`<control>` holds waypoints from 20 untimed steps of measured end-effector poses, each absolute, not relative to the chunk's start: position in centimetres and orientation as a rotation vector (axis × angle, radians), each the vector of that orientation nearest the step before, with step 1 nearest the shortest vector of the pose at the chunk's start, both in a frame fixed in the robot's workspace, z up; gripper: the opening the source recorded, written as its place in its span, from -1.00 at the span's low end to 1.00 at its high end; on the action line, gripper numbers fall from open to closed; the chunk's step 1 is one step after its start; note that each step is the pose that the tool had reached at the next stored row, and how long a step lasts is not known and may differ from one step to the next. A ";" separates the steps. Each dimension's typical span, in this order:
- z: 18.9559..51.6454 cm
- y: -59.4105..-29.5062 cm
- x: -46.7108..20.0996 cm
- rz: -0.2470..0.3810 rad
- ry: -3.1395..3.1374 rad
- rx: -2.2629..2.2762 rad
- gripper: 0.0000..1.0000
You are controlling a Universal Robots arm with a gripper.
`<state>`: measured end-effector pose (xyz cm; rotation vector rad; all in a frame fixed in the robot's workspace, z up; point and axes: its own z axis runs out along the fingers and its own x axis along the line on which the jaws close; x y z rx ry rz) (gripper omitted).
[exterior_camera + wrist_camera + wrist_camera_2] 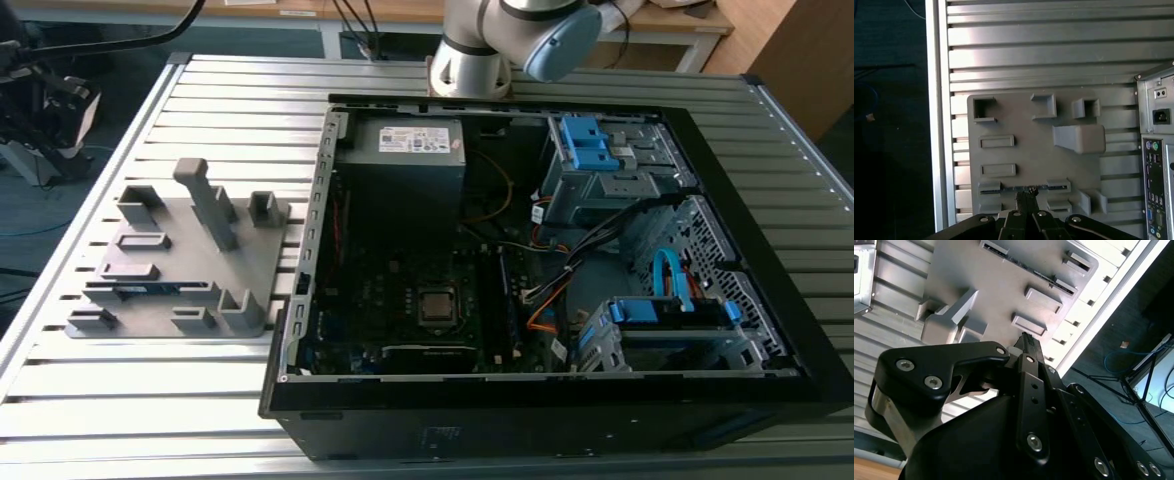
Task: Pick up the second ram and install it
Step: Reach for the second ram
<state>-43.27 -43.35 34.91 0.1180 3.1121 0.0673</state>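
One thin, dark blue-green second ram sits slotted in grey fixture.

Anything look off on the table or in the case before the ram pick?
Nothing stands out. The second ram sits straight in its slot on the grey fixture, the fixture lies flat on the slotted table, and the open case shows no visible damage.

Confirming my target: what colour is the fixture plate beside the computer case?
The fixture plate is plain grey, clearest in the first wrist view.
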 end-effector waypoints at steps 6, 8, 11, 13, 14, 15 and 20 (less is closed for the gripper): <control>34.6 -43.7 -43.3 0.067 3.112 0.118 -0.80; 34.5 -43.8 -43.3 0.067 3.112 0.118 -0.80; 34.4 -44.0 -43.3 0.067 3.112 0.118 -0.80; 34.3 -44.1 -43.3 0.067 3.112 0.118 -0.80; 34.2 -44.1 -43.3 0.067 3.112 0.118 -0.80; 34.2 -44.2 -43.3 0.067 3.112 0.118 -0.80; 33.9 -44.5 -43.3 0.067 3.112 0.118 -0.80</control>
